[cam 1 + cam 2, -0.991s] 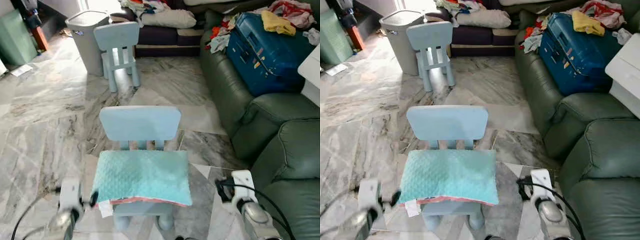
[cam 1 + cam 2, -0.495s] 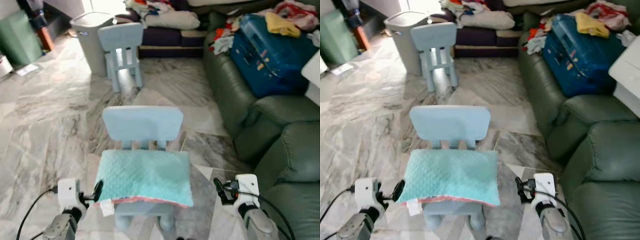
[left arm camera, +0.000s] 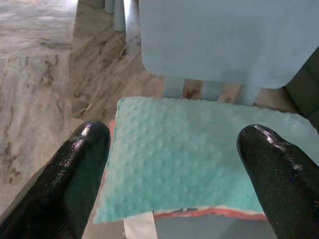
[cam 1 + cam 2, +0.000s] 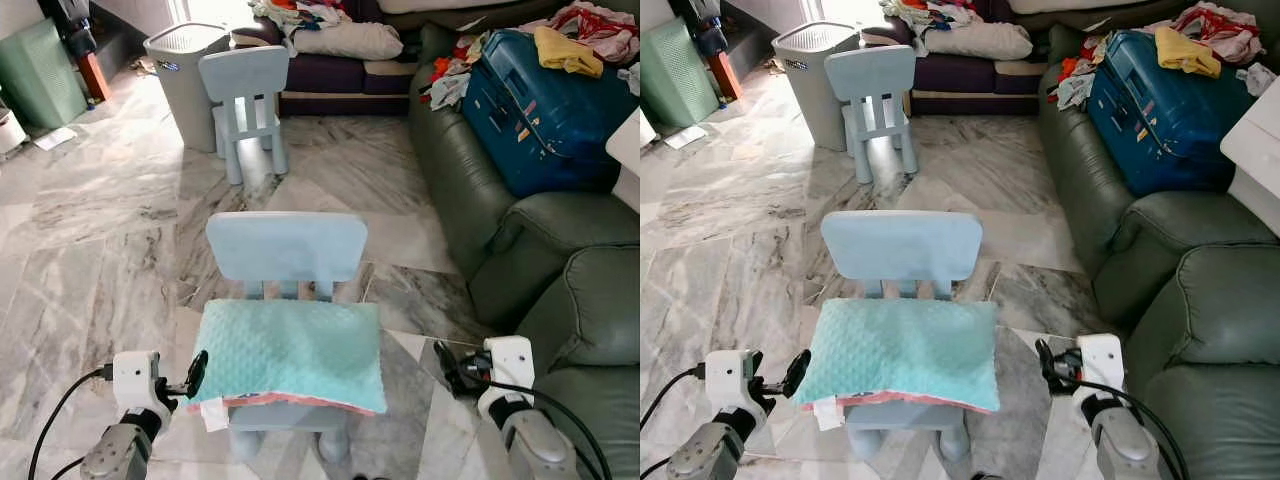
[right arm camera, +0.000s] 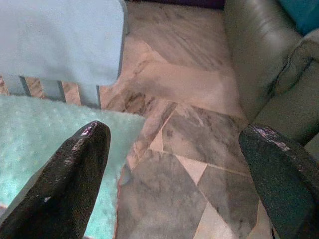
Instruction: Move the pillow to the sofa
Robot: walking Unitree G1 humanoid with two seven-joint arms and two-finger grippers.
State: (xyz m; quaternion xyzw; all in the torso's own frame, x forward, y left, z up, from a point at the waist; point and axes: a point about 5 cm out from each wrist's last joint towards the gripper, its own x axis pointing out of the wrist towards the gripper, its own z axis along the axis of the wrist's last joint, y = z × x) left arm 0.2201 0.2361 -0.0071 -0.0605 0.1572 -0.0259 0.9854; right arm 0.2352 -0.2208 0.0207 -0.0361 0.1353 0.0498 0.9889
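Arms reach forward low on either side of a small pale blue chair (image 4: 286,262), and the left gripper (image 3: 174,164) sits just beside the near left corner of the pillow (image 4: 290,354), its black fingers (image 3: 75,179) spread wide with nothing between them. From the left wrist view the pillow lies straight ahead of those open jaws, lined up between the two tips but not yet inside them. The right gripper (image 5: 174,164) hangs near the chair's right side, over the marble floor (image 4: 90,250), its fingers also wide apart and holding nothing; the pillow's right edge lies beside one finger (image 5: 70,184), apart from it. The pillow, teal and dimpled with a coral trim along its near edge, lies flat on the chair seat. The green sofa (image 4: 590,300) stands to the right, near the right arm.
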